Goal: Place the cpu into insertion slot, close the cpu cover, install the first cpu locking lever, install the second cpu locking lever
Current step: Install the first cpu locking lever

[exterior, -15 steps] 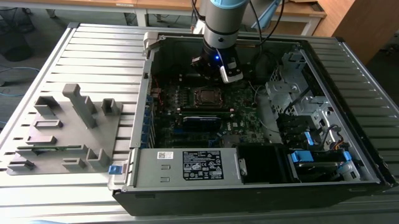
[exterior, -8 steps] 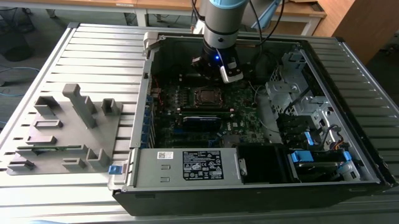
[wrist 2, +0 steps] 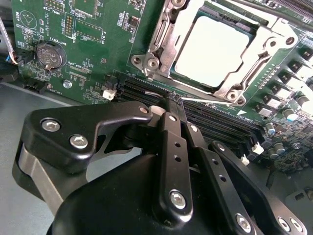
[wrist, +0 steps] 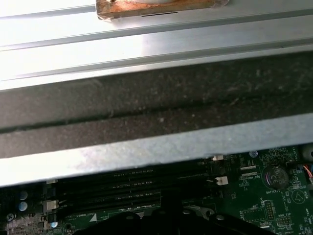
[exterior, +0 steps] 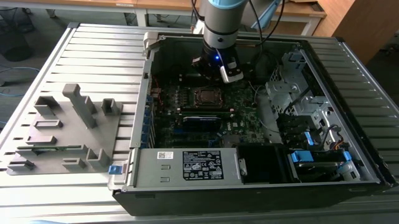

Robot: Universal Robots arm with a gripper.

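Note:
The cpu [wrist 2: 210,49] lies flat in the insertion slot [wrist 2: 146,61], its pale silver top showing through the window of the cpu cover [wrist 2: 168,36], which lies down around it. In the exterior view the insertion slot [exterior: 206,96] sits mid-motherboard inside the open computer case, with the arm's wrist [exterior: 218,63] just behind and above it. My gripper [wrist 2: 171,103] is shut with nothing in it, its black fingertips hanging over the long memory slots [wrist 2: 146,90] beside the socket. I cannot tell how the locking levers stand.
The case's metal wall [wrist: 156,147] is close to the wrist. A coin battery [wrist 2: 50,54] sits on the green board. A power supply [exterior: 187,165] and drive bays with blue clips [exterior: 305,156] line the case's near side. A grey fixture block [exterior: 62,130] stands at the exterior view's left.

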